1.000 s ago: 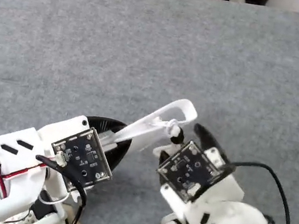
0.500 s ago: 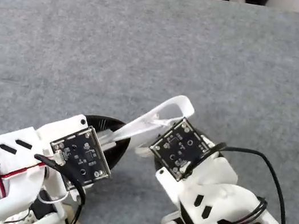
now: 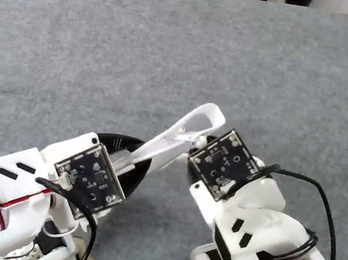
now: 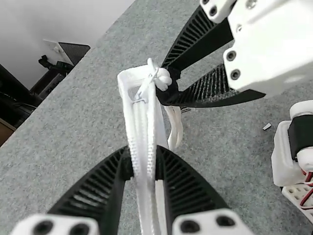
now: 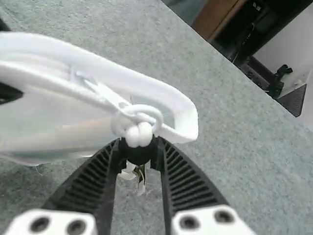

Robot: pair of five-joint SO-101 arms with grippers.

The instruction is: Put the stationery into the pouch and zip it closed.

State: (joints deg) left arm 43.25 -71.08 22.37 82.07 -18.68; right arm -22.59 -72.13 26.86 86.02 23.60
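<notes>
Clamping unit, left gripper [image 4: 143, 159]: black wedge-shaped fingers with ribbed inner faces, closed flat on the near end of the white pouch [image 4: 145, 122]. In the high view the left gripper [image 3: 137, 157] juts from the left arm's glossy white plastic shell.
Clamping unit, right gripper [image 5: 138, 149]: matching ribbed black fingers, pinched tight on the zip pull [image 5: 135, 132]. Seen from the left wrist, the right gripper [image 4: 165, 93] meets the pouch at its far end.
Zip pull: short white cord knotted into small rounded beads, with a small dark piece nipped between the finger pads.
Pouch [image 3: 180, 134]: soft, smooth, slightly translucent white body, held edge-up between both grippers and slanting away from the left arm. Its far end curves into a rounded loop. Its broad side faces the right wrist camera [image 5: 73, 107].
Zip tape [image 4: 146, 147]: woven white strip with fine ridges, running along the upper edge from the left fingers to the pull.
Camera boards [image 3: 92, 178]: flat black squares dotted with solder points, one on each wrist.
Table cover [image 3: 175, 49]: grey, felt-like and finely mottled, lying flat out to the far edge.
</notes>
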